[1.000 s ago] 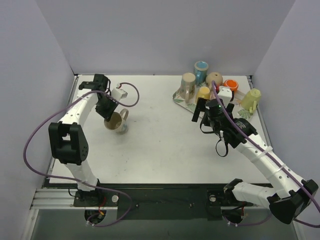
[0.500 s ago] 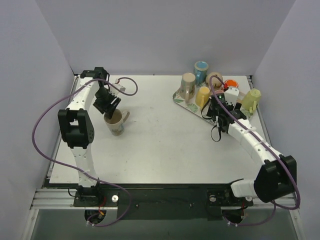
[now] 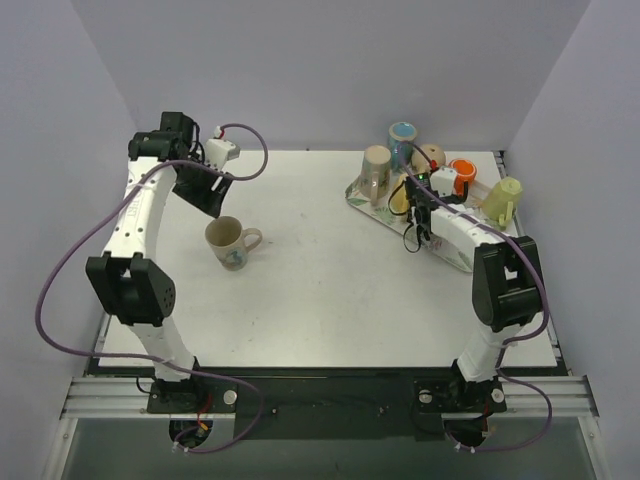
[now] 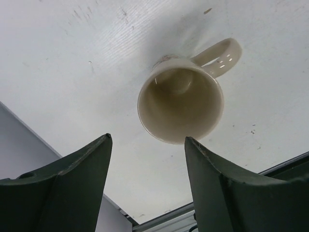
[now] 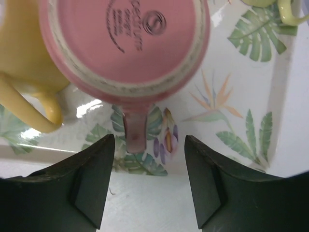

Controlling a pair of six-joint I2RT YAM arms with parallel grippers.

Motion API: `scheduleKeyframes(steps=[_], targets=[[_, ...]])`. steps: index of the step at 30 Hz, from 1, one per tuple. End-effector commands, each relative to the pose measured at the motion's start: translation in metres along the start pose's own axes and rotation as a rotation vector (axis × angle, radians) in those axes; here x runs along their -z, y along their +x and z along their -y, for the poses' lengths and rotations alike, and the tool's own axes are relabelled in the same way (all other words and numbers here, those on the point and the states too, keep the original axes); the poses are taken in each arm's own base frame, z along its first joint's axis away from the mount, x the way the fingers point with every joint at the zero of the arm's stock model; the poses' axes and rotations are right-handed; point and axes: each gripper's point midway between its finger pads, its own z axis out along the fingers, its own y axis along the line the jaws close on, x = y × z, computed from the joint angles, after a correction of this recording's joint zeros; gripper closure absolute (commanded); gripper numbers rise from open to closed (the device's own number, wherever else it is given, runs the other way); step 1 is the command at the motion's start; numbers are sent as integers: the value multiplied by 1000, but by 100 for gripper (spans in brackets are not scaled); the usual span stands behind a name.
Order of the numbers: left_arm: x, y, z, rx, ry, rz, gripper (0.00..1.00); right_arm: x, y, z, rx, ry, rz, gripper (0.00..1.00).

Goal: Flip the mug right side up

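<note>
A cream mug stands upright on the white table, mouth up and handle to the right. My left gripper hangs above and behind it, open and empty, clear of the rim. My right gripper hovers open over the near edge of the leaf-patterned tray. Just ahead of it a pink mug sits upside down, its handle pointing at the gap, close to the left finger. In the top view the arm hides the pink mug.
On the tray stand a yellow mug, an upturned tan mug, a blue-topped cup, a tan round piece and an orange one. A pale green mug lies at the right.
My left gripper opened, let go of the cream mug, now upright, and rose back to the left. My right gripper came down over the tray edge, jaws narrowing.
</note>
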Motion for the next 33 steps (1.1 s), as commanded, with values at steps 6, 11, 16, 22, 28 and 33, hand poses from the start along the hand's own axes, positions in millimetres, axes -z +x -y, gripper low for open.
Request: scheduleKeyframes(steps=[6,11,16,22,28,33], targets=[[61,-21,30,-8,9,278,28,-30,-22,-9,-138,-12,-39,58],[71,-21,47,-30,59,329,28,-28,-14,-2,-174,-25,-68,100],[84,-24,84,-118,168,404,28,10,-31,13,-260,-125,-7,100],[98,-46,127,-259,212,662,15,101,-56,27,-337,-397,73,100],[85,-53,160,-507,146,897,7,189,-52,2,-399,-777,5,100],[77,-56,182,-655,117,1013,7,262,-47,-34,-389,-1030,-57,100]])
